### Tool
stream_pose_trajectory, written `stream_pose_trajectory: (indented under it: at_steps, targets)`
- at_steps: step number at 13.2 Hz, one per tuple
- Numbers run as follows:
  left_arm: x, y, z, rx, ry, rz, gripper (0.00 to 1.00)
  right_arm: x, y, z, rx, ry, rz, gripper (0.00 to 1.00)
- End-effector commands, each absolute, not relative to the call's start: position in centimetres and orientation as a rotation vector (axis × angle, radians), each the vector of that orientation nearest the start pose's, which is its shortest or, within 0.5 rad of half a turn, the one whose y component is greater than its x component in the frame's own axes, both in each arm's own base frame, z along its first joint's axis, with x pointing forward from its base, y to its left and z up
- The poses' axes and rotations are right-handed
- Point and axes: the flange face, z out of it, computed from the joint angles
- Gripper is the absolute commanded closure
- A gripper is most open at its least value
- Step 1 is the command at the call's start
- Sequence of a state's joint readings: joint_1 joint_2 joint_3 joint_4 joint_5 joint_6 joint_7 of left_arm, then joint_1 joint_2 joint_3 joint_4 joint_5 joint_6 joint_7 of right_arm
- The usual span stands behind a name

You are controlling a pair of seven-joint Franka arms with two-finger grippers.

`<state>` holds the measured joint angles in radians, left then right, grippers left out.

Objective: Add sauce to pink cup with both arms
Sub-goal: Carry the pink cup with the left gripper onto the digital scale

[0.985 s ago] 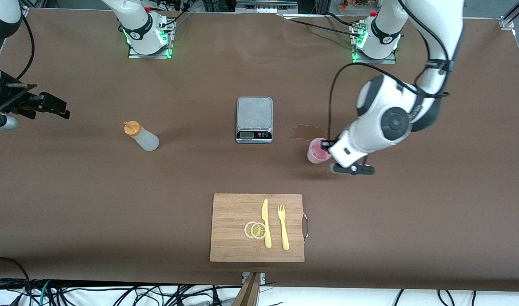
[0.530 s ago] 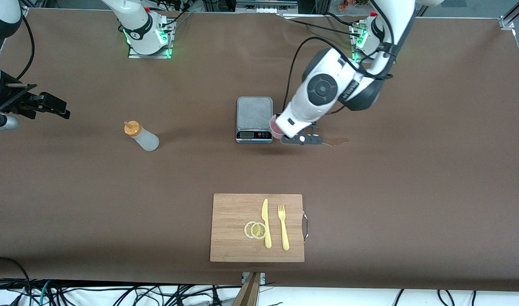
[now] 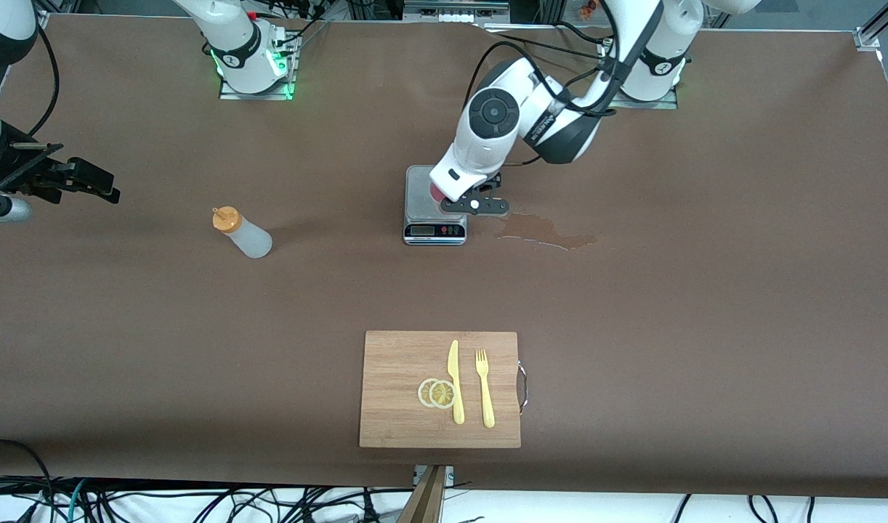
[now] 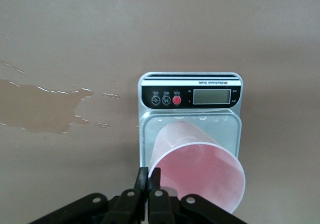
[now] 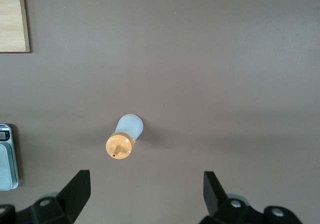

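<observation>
Since the earlier frames the left arm has carried the pink cup (image 3: 435, 193) from beside the spill (image 3: 546, 231) toward the middle of the table, and it is now over the grey scale (image 3: 434, 205).

Front view. The left gripper (image 3: 476, 206) hangs over the scale's edge toward the left arm's end, with the cup mostly hidden under the wrist. The sauce (image 3: 242, 232) stands well apart, toward the right arm's end. The right gripper (image 3: 73, 180) waits at that end of the table. The cutting board (image 3: 440, 388), with knife, fork and lemon slices, lies nearer the camera.

Left wrist view. The left gripper (image 4: 148, 180) is pinched shut on the cup's rim wall; the cup (image 4: 199, 173) tilts over the scale's platform (image 4: 190, 129). Risk: a rim-only pinch on a tilted cup may let it tip or land off-centre when released.

Right wrist view. The right gripper (image 5: 145, 190) has its fingers wide apart above the upright sauce (image 5: 124, 138). Risk: a careless descent could knock the bottle over.
</observation>
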<state>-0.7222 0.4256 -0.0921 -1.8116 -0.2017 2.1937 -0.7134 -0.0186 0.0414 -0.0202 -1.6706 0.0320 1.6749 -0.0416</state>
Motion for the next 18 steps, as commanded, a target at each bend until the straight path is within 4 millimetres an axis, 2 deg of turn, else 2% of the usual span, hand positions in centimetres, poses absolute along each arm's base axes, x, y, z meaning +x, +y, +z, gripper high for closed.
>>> stream_pose_trajectory:
  at_steps: [1,7,10,15,16,17,18]
  targets:
    - [42.0,-47.6,29.7,-3.268,-0.101,0.239,1.0,56.7,-1.7,56.6,-3.104,0.021,0.051,0.0]
    - [40.8,-48.8,28.7,-3.27,-0.096,0.23,1.0,56.7,-1.7,56.6,-3.104,0.021,0.051,0.0]
    - [40.4,-48.7,27.8,-3.275,-0.095,0.213,1.0,56.7,-1.7,56.6,-3.104,0.019,0.053,0.0]
    - [40.3,-48.8,27.4,-3.275,-0.093,0.209,1.0,56.7,-1.7,56.6,-3.104,0.019,0.053,0.0]
    - [40.4,-48.8,27.5,-3.276,-0.099,0.211,0.76,56.7,-1.7,56.6,-3.104,0.019,0.053,0.0]
    - [40.6,-48.7,27.7,-3.278,-0.105,0.211,0.32,56.7,-1.6,56.6,-3.104,0.016,0.053,0.0]
    - [40.7,-48.7,28.0,-3.278,-0.115,0.209,0.05,56.7,-1.6,56.6,-3.104,0.016,0.055,0.0]
